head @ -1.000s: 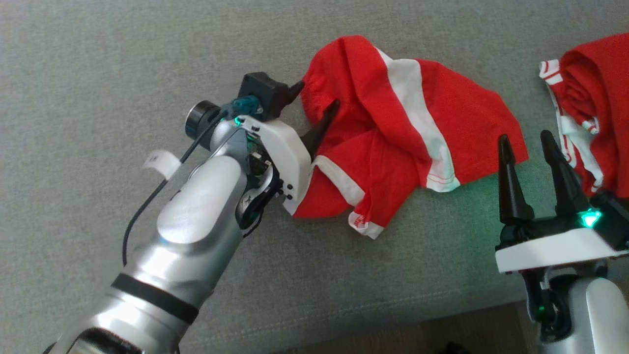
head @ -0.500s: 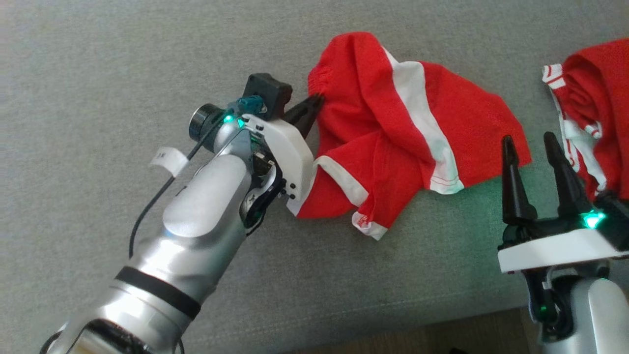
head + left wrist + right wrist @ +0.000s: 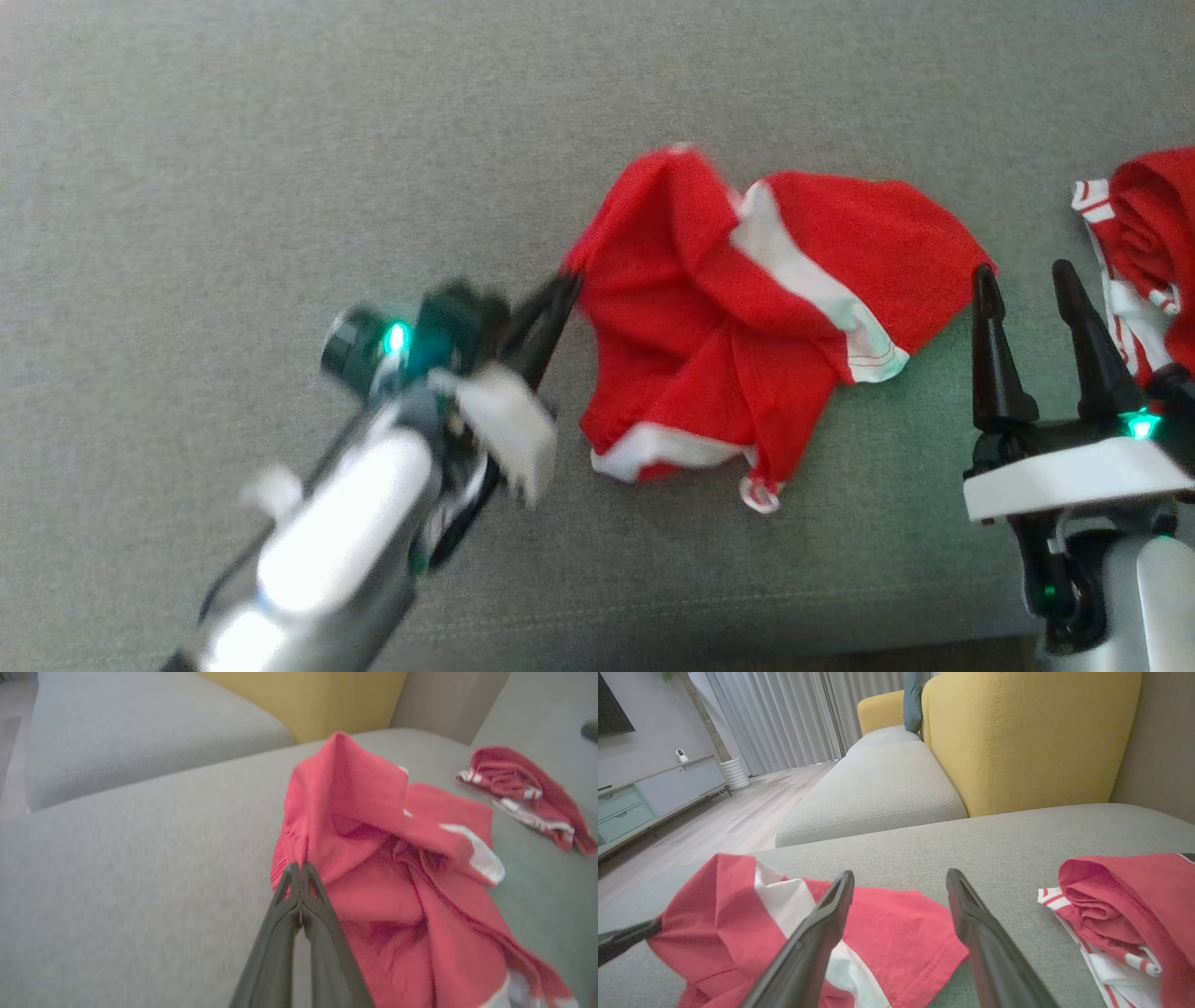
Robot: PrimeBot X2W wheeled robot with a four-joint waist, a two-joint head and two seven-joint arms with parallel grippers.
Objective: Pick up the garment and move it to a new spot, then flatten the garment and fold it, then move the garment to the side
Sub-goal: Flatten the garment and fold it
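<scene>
- Red cloth with a broad white stripe: the garment (image 3: 747,308) sits crumpled in a heap on the grey sofa cushion (image 3: 233,140), about mid-frame in my head view.
- My left gripper (image 3: 563,285) is clenched on the garment's left edge. In the left wrist view I see both dark fingers pressed together, with a ribbed fold of red cloth pinched at their tips.
- Beside that pinch the cloth stands up off the cushion in a peak. The white-banded hems lie on the cushion nearer to me.
- My left arm (image 3: 345,523) is smeared with blur in the head view, so I can't read fine detail on its wrist.
- My right gripper (image 3: 1023,273) is released and empty, its fingers spread and pointing up the head view, just beside the garment's right corner. I can't tell whether it touches the cloth.
- A second red-and-white garment (image 3: 1144,233) lies bunched to the right of the right gripper, apart from the first.
- In the right wrist view a yellow backrest (image 3: 1017,742) rises behind the cushion.
</scene>
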